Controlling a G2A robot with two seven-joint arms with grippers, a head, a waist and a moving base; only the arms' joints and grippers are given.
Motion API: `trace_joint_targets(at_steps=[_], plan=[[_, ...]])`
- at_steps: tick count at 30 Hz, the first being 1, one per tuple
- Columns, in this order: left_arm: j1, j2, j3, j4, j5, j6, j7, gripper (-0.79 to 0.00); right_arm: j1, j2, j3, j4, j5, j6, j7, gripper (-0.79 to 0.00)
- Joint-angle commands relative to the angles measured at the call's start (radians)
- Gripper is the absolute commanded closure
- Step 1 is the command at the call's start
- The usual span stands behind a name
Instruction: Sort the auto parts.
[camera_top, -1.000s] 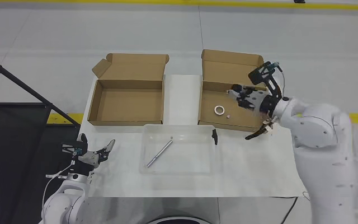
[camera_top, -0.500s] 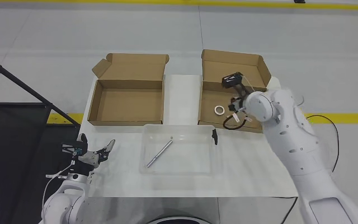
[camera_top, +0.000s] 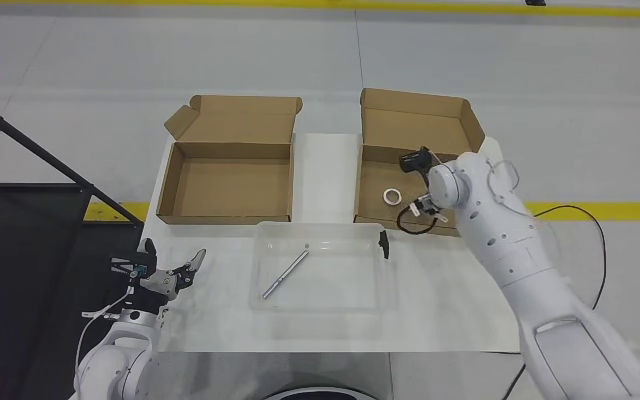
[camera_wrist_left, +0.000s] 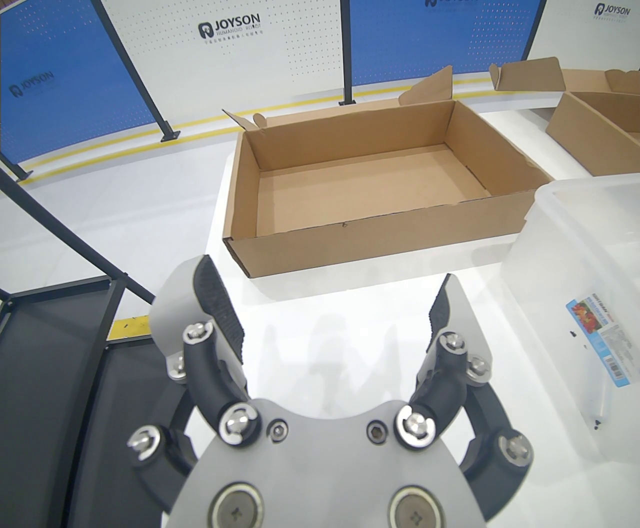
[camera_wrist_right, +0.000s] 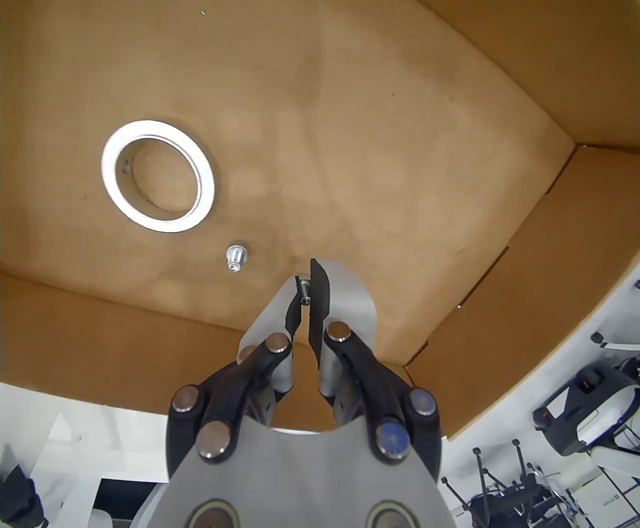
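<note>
**Right arm (camera_top: 500, 235) has swung in over the right box (camera_top: 412, 128)**

Since a second ago that arm has turned from the box's outer side to lie across its front right corner. The left arm (camera_top: 120, 350), the ring (camera_top: 393, 196) and the rod (camera_top: 285, 274) have not shifted.

The white table (camera_top: 325, 165) carries two open cardboard boxes along its far edge, with the left box (camera_top: 228, 190) toward the far left corner and the right box toward the far right. The clear bin (camera_top: 322, 228) sits mid-table by the near edge. The rod lies slantwise in it, and a black part (camera_top: 383, 243) is at its right end.

From above, the right arm's white shell covers the right box's front right corner (the ring lies just clear of it). The right wrist view looks in beneath. There the right gripper (camera_wrist_right: 306, 282) hangs above the box floor, its jaws pinched on a small silver piece (camera_wrist_right: 303, 296). A flanged bolt (camera_wrist_right: 234, 256) lies on the cardboard between the gripper and the ring, touching neither.

The left gripper (camera_wrist_left: 327, 300) hovers by the table's near left corner with its jaws spread wide. In the left wrist view it faces the left box, with the bin's wall beside it.
</note>
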Motion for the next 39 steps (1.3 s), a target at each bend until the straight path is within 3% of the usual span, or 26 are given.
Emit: trace_joint_targets(at_steps=[1,7,9,12,16,21,23,26,27,33,39], plan=[[0.000,0.000,0.000,0.000,0.000,0.000,0.000,-0.785,0.008,-0.007,-0.006,0.024,0.006,-0.007,-0.008,-0.058],[0.000,0.000,0.000,0.000,0.000,0.000,0.000,-0.785,0.024,-0.018,-0.009,0.065,0.012,-0.014,-0.022,-0.114],[0.000,0.000,0.000,0.000,0.000,0.000,0.000,-0.785,0.024,-0.018,-0.003,0.066,0.012,-0.017,-0.024,-0.182],[0.000,0.000,0.000,0.000,0.000,0.000,0.000,-0.785,0.022,-0.015,0.007,0.058,0.006,-0.018,-0.020,-0.222],[0.000,0.000,0.000,0.000,0.000,0.000,0.000,-0.785,0.010,-0.006,0.028,0.028,-0.001,-0.020,-0.017,-0.256],[0.000,0.000,0.000,0.000,0.000,0.000,0.000,-0.785,-0.014,0.009,0.061,-0.043,-0.024,-0.011,-0.005,-0.351],[0.000,0.000,0.000,0.000,0.000,0.000,0.000,-0.785,-0.032,0.018,0.086,-0.097,-0.019,-0.015,-0.009,-0.428],[-0.008,0.000,-0.003,-0.007,0.005,-0.003,0.003,-0.785,-0.075,0.037,0.136,-0.214,-0.011,-0.038,-0.010,-0.720],[-0.012,0.001,-0.006,-0.010,0.020,-0.007,0.006,-0.785,-0.093,0.044,0.153,-0.259,-0.016,-0.046,-0.006,-0.773],[-0.058,0.007,-0.018,-0.042,0.119,-0.061,-0.004,-0.785,-0.258,0.091,0.281,-0.609,-0.023,-0.112,-0.021,-0.785],[-0.130,0.019,-0.033,-0.075,0.202,-0.194,-0.020,-0.785,-0.440,0.130,0.455,-0.900,0.069,-0.251,-0.088,-0.785]])
